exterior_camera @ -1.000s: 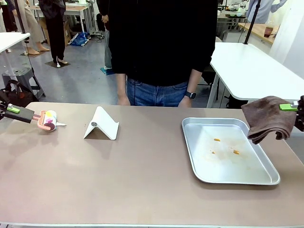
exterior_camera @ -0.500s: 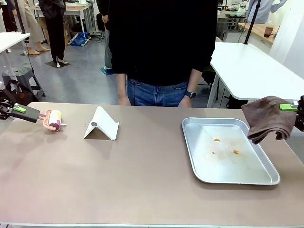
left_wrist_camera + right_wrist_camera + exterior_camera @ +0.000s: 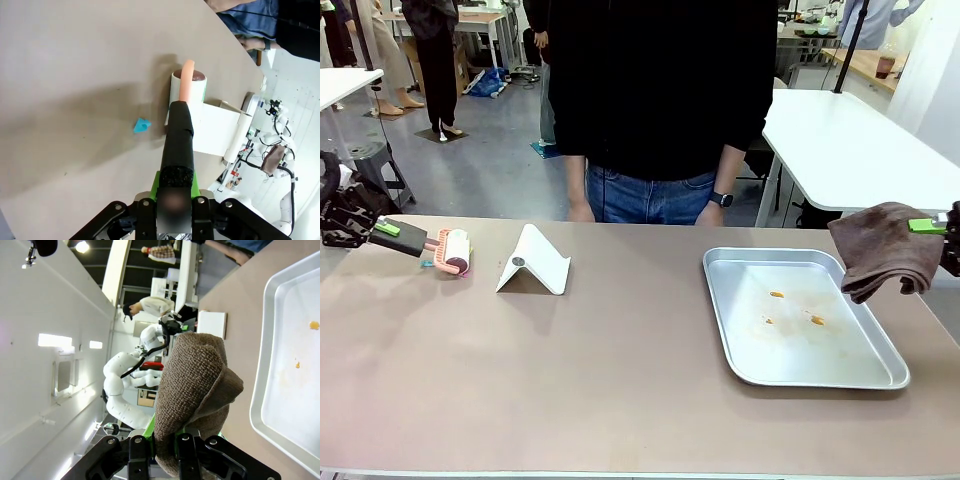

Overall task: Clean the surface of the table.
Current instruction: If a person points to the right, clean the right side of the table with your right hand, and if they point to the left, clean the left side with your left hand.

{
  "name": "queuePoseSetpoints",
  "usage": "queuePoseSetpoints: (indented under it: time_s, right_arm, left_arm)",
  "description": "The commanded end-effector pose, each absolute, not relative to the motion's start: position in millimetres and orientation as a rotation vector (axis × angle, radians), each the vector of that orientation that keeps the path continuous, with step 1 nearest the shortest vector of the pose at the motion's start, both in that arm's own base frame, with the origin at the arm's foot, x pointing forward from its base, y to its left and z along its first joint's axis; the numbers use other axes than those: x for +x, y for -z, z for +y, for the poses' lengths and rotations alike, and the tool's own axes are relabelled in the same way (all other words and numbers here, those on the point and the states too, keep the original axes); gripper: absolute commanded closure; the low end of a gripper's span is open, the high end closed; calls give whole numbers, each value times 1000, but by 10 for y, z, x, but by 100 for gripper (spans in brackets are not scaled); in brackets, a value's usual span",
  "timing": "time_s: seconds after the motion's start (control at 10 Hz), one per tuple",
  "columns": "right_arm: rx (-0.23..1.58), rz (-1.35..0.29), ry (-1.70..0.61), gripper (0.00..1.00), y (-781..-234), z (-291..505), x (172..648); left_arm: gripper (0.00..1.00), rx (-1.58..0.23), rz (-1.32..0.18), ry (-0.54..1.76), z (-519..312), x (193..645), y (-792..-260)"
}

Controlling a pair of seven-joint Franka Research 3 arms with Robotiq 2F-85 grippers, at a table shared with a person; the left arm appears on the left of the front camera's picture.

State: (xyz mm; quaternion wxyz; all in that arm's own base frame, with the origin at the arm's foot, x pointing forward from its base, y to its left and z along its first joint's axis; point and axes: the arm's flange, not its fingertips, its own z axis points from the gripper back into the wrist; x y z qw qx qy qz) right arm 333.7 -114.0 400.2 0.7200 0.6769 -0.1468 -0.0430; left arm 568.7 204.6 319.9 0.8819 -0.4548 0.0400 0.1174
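Large rectangular bench (image 3: 620, 380), smooth matte taupe-brown top with thin pale edge along near side. Level, long side running across front view, spanning almost full width from left to right border. Broad middle and near part of top bare and even in tone. Seen close in left wrist view (image 3: 60, 75), same flat brown top, with small blue scrap (image 3: 142, 125) lying loose on it. Narrow brown strip of it at upper right in right wrist view (image 3: 245, 290).

One table (image 3: 620, 380), one roller (image 3: 454, 252), one stand (image 3: 534, 261), one tray (image 3: 840, 352), one cloth (image 3: 880, 245)
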Motion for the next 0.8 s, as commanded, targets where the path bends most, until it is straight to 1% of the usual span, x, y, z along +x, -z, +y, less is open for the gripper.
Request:
queuePoseSetpoints:
  time_s: [0.0,0.4,0.7]
  right_arm:
    - [1496,-315,98,100,-4050,-1138,3309]
    - [1496,-315,98,100,-4050,-1138,3309]
    - [1496,-315,98,100,-4050,-1138,3309]
  left_arm:
    - [96,-888,114,-274,1903,5673,-3074]
    - [96,-957,87,-258,1811,5686,-3288]
    - [96,-1031,27,-231,2032,5456,-3826]
